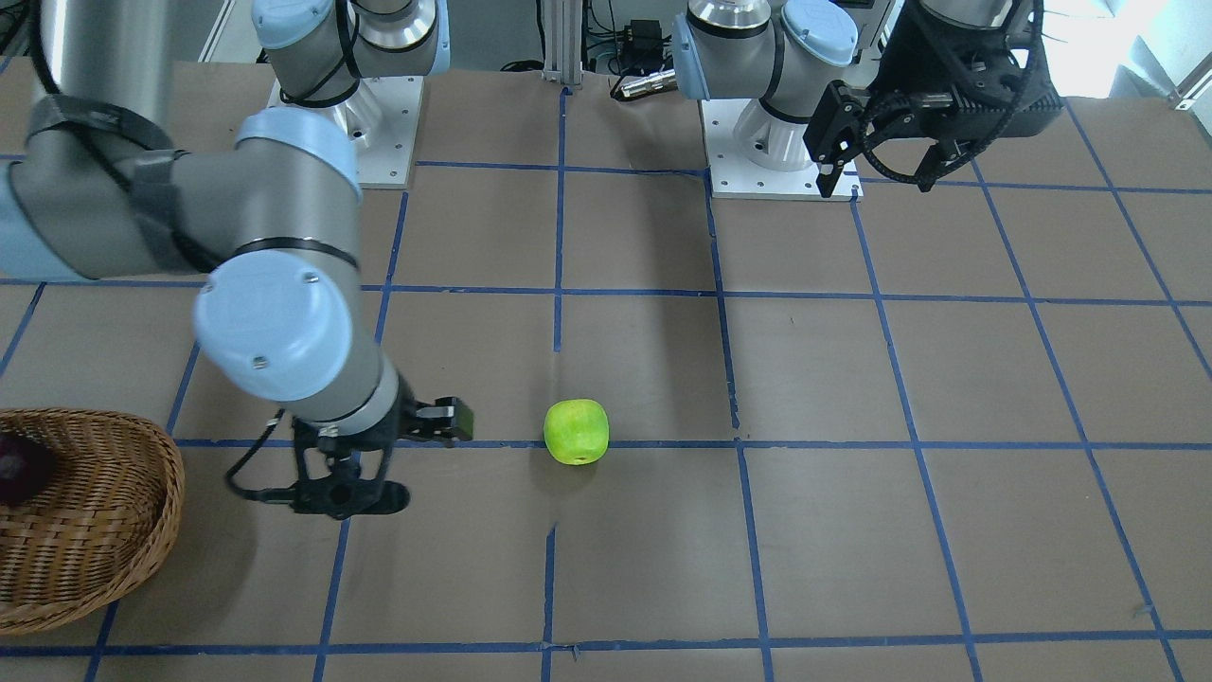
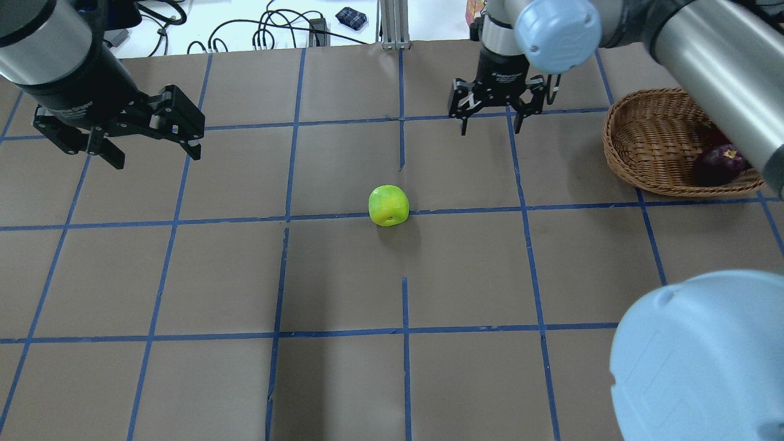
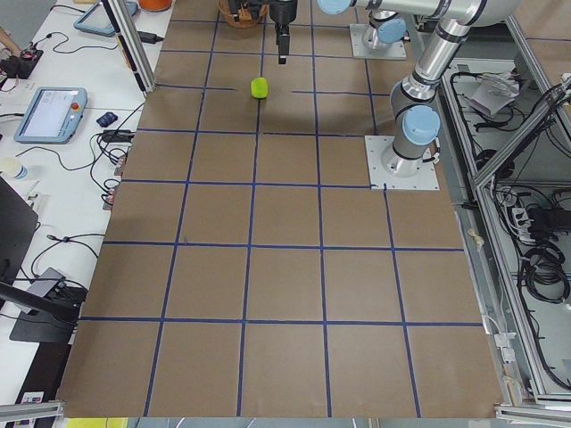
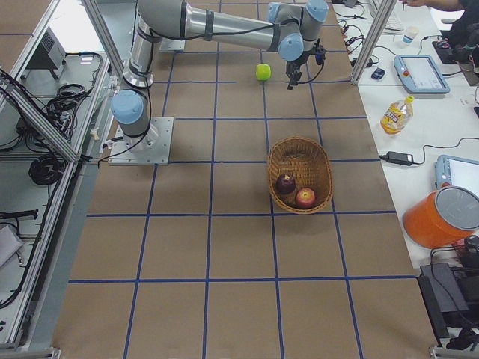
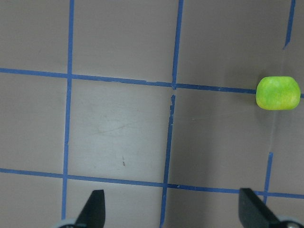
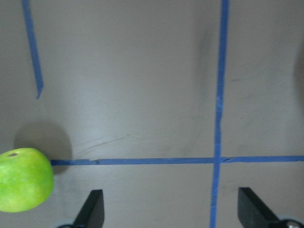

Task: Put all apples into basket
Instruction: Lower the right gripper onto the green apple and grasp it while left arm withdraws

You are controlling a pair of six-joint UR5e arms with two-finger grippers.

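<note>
- Brown paper-covered table (image 2: 343, 275) with a blue tape grid.
- Shallow oval light-brown wicker basket (image 4: 299, 161) stands on the robot's right side of the table, well apart from the green apple. Its long axis runs left-right along the table.
- Left gripper (image 2: 156, 153) is raised over the left side with its fingers spread and nothing between them, well apart from the apple.
- Right gripper (image 2: 490, 125) points down between the basket and the green apple, near the apple but not touching it. Its fingers are spread and it holds nothing.
- Bright lime-green blocky apple (image 2: 388, 206) sits near the table's middle on a blue tape line. It lies on its side, with the core axis about level and running from the robot's side to the far side. One dimple faces the robot.
- Dark maroon apple (image 4: 285, 183) and red apple with yellowish streaks (image 4: 305, 197) lie inside the basket, side by side at its end farthest from the green apple. Which way they point is too small to tell.
</note>
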